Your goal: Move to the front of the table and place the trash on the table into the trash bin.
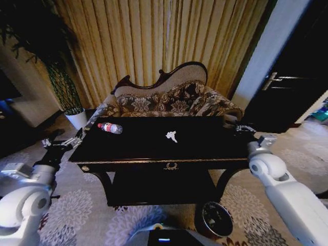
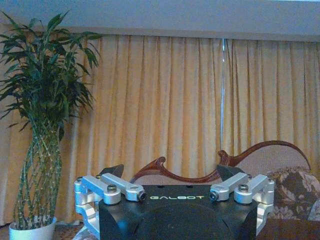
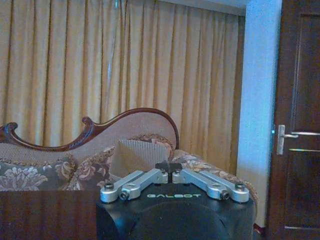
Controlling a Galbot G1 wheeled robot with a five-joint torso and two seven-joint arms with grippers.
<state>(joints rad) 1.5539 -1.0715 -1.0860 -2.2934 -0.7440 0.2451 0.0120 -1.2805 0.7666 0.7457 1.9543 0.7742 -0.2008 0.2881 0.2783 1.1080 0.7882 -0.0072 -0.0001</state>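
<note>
— Pincers are held out at both ends of the counter [image 1: 154, 154]: the left pincer [image 1: 60, 143] at middle left of the head frame, off the counter's left end, and the right pincer [image 1: 251, 132] at middle right, just past its right end. Why would that be?

— A ready pose is suggested. Neither is over the trash, and a small open box is carried in the right one. In the left wrist view the left pincer's [image 2: 170, 175] fingers are spread wide apart; in the right wrist view the right pincer's [image 3: 169, 166] tips are pressed together on the edge of the box.

— And where is the trash found?

— The bottle [image 1: 110, 127], red-capped, is lying on its side at the counter's far left, nearest the left pincer. A white crumpled scrap [image 1: 171, 136] is seen near the centre, well apart from the bottle.

— The bin?

— The bin [image 1: 217, 219] is stood on the carpet at lower right of the head frame, in front of the counter's right leg. The counter is faced squarely, so the approach is judged done; the box has already been lifted.
</note>
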